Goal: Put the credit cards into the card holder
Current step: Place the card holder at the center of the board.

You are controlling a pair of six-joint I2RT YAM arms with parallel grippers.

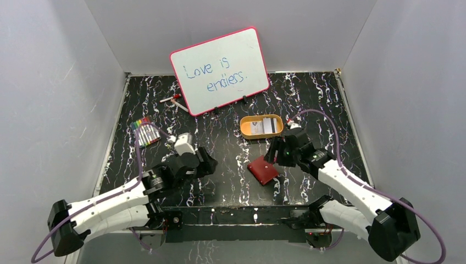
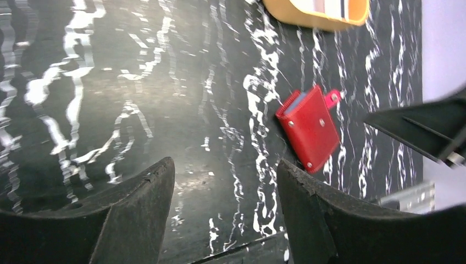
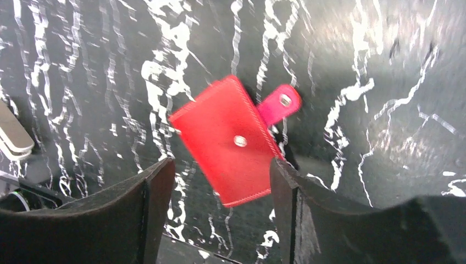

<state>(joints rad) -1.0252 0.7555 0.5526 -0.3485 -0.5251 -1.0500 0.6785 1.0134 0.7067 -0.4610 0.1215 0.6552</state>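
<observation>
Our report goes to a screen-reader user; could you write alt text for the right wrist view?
A folded red card holder lies on the black, white-veined table, its snap tab undone. The open right gripper frames its near end without gripping it.

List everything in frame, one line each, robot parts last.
whiteboard: 1, pink frame, blue handwriting, back centre
pens: count unclear, red and white, by the whiteboard's lower left corner
markers: 1 pack, mixed colours, left side
tray: 1, yellow-orange, oval, right of centre
credit cards: at least 2, whitish, one dark-striped, in the tray
card holder: 1, red, folded, tab unsnapped, on the table
table: 1, black, white veining
left tool: 1, black, open, empty
right tool: 1, black, open, above the card holder
</observation>
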